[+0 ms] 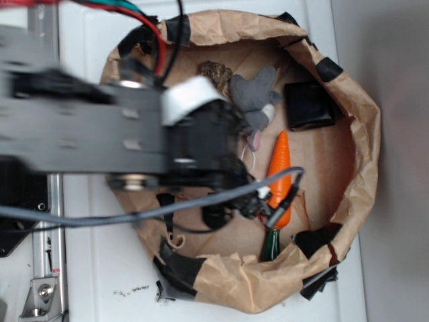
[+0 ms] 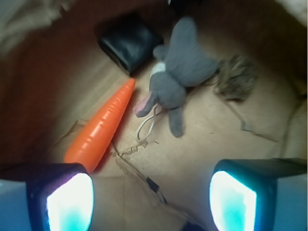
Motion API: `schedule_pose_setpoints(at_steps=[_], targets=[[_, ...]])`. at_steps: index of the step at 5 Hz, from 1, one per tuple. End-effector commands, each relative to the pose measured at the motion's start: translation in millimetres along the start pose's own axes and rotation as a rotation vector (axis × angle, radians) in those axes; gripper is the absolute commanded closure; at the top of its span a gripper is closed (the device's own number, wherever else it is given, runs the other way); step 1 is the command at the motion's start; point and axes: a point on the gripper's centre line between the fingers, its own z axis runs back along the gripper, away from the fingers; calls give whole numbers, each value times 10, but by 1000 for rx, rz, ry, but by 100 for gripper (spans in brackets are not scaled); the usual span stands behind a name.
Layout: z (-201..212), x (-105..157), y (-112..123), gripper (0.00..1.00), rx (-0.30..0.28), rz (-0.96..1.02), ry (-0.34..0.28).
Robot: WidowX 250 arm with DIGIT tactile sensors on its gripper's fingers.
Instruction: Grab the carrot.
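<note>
Your hand (image 2: 151,202) is spread wide and empty; the carrot (image 2: 102,126) lies beside one fingertip (image 2: 70,202) (not between), near the grey plush mouse (image 2: 180,77). Closing now would miss.

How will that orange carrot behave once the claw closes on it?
The carrot looks like glossy hard plastic, so probably stiff but slippery. Its round, tapered body may roll or squirt toward the tip when pinched. It likely weighs little. The claw is open, with the carrot by one finger.
</note>
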Motion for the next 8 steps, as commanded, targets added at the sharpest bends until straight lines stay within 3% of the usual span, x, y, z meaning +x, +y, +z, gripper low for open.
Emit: schedule_pose_setpoints(at_steps=[1, 3, 4, 5, 6, 7, 8], targets=[[-225, 151, -332, 0, -9, -2, 4], [-658, -78, -552, 0, 39, -6, 66], [-753, -334, -499, 100, 74, -41, 102], [-568, -439, -397, 100, 93, -134, 134], [-79, -226, -288, 100, 28, -293, 137], [393, 137, -156, 100, -29, -403, 86], [858, 396, -129, 100, -67, -467, 96]])
